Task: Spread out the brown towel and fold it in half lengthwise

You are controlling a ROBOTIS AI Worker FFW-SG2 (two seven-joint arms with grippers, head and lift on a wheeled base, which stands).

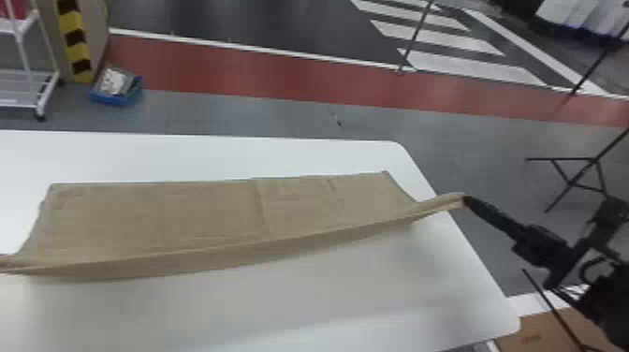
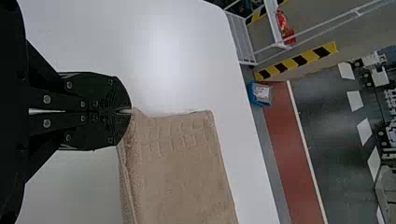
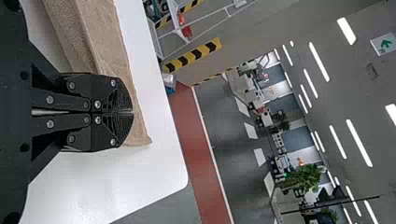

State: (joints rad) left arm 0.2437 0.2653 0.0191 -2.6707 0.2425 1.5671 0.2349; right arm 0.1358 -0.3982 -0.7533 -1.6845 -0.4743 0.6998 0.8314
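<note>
Jaws, left gripper (image 2: 130,111): pinching brown towel (image 1: 154,215)
Jaws, right gripper (image 1: 464,200): pinching its other end
Towel's near edge: held up over white table (image 1: 327,309)

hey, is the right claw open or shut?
Shut: the right claw has its fingertips together, pinching an edge of the brown towel.
</note>
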